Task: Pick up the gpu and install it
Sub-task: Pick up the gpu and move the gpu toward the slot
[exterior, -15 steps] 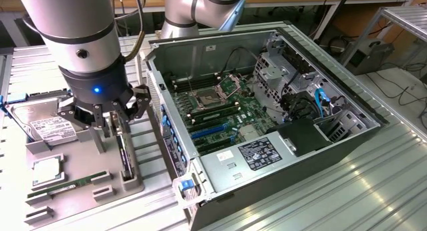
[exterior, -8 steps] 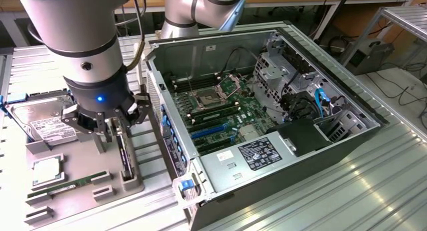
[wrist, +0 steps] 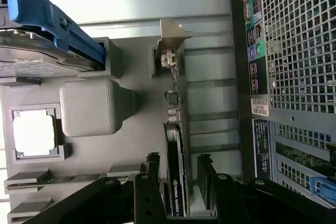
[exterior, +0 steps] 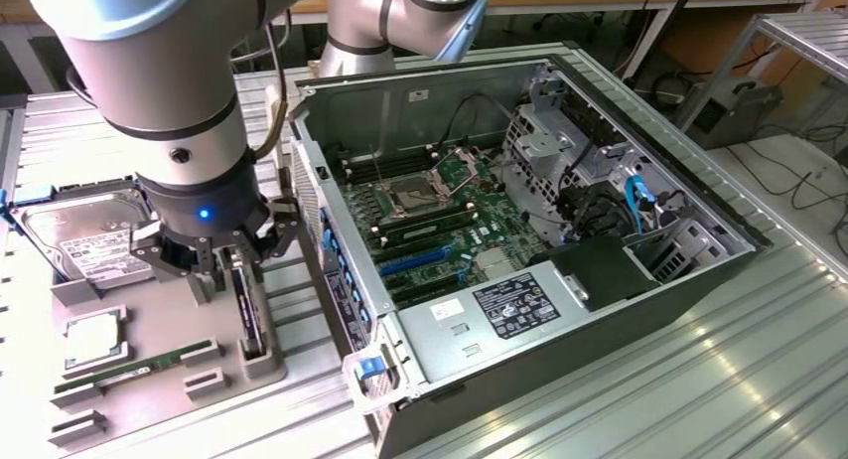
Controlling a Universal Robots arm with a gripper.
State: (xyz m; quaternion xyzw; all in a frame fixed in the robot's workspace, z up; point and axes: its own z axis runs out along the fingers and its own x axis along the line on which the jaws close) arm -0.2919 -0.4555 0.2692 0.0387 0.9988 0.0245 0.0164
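The gpu (exterior: 246,318) stands on its edge in a slot of the grey holder tray (exterior: 159,315), beside the open computer case (exterior: 530,240). In the wrist view the gpu (wrist: 176,103) is a thin dark card with its silver end bracket (wrist: 171,31) at the far end. My gripper (exterior: 218,262) hangs low over the card. Its two black fingers (wrist: 153,160) straddle the card's near end, one on each side, with a small gap to the card on both sides. The gripper (wrist: 178,158) is open and holds nothing.
On the holder tray lie a silver hard drive (exterior: 93,245) with a blue rail (wrist: 58,22), a processor chip (exterior: 90,338) and a green memory stick (exterior: 133,368). The case's motherboard shows blue expansion slots (exterior: 421,260). The case's rear grille (wrist: 299,51) stands close beside the gpu.
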